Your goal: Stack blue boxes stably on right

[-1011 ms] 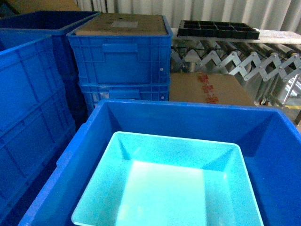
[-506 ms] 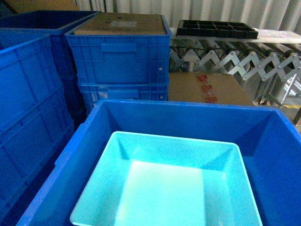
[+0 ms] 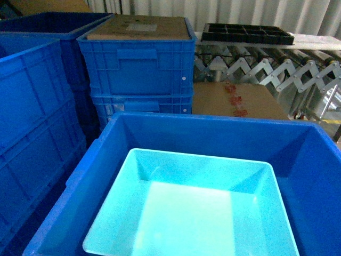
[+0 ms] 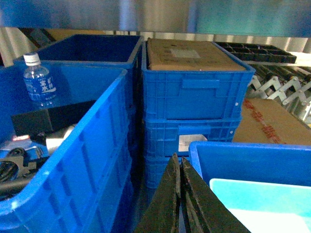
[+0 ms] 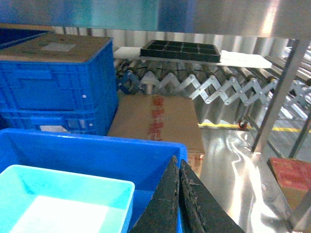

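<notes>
while the big dark blue crate fills the near half of the head view, it holds the one pale turquoise tub that can be seen, sitting on its floor toward the left wall, open side up, with dark floor showing on the right. behind it stand stacked blue crates, the top one capped with a cardboard sheet, and another tall crate at far left. a cardboard carton lies behind on the right, under an expanding roller conveyor that carries a black divided tray. the left wrist view shows a water bottle in the left crate.

neither claw shows in the head view. the left claw, its two black fingers pressed together with nothing between them, sits just outside the big crate's left wall, and the tub lies to its right and a little ahead. the right claw is likewise together and empty, short of the crate's far right corner, with the tub down to its left. the tub's long axis looks to run roughly across the robot, though its near end is cut off, so i judge each arm to be about as near to its own side of the rim. both claws would have to part before any lift.
</notes>
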Robot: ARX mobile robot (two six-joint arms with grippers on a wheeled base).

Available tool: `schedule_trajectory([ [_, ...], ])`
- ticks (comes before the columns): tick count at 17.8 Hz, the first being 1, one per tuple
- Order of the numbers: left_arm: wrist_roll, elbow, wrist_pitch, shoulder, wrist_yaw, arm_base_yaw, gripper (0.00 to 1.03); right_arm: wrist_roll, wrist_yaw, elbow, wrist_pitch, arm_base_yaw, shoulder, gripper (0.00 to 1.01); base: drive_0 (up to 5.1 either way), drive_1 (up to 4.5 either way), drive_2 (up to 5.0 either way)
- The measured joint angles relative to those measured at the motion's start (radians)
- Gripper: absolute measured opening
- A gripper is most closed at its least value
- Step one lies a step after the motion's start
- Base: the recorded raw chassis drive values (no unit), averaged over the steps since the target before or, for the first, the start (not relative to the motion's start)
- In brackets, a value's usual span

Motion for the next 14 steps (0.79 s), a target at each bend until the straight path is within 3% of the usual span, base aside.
schedule_trajectory([
  [6, 0.000, -0.145, -0.032, -0.168, -0.001, -0.002, 0.02, 0.002, 0.014, -0.119, -0.048, -0.007, -0.164, 0.02, 0.0, 0.00, 0.0],
  [14, 0.000, -0.233, -0.136, -0.371, 0.000, -0.002, 0.02, 0.003, 0.014, -0.190, -0.147, -0.007, -0.349, 0.02, 0.0, 0.00, 0.0],
])
